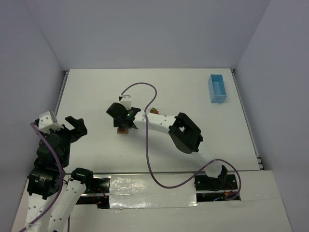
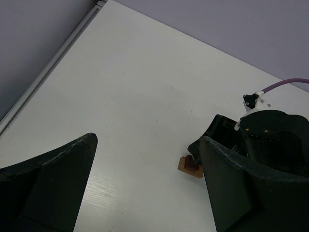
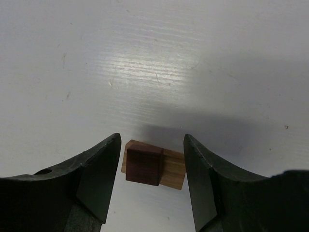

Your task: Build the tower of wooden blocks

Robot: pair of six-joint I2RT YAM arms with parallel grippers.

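Top camera looks down on the whole table (image 1: 96, 96); wrist cameras (right nearest, left oblique) share the tower (image 3: 152, 164).

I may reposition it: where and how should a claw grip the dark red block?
Likely pinch the dark red block across its flat side faces, from above: it sits flat on the tan block, and the right claw flanks both faces.
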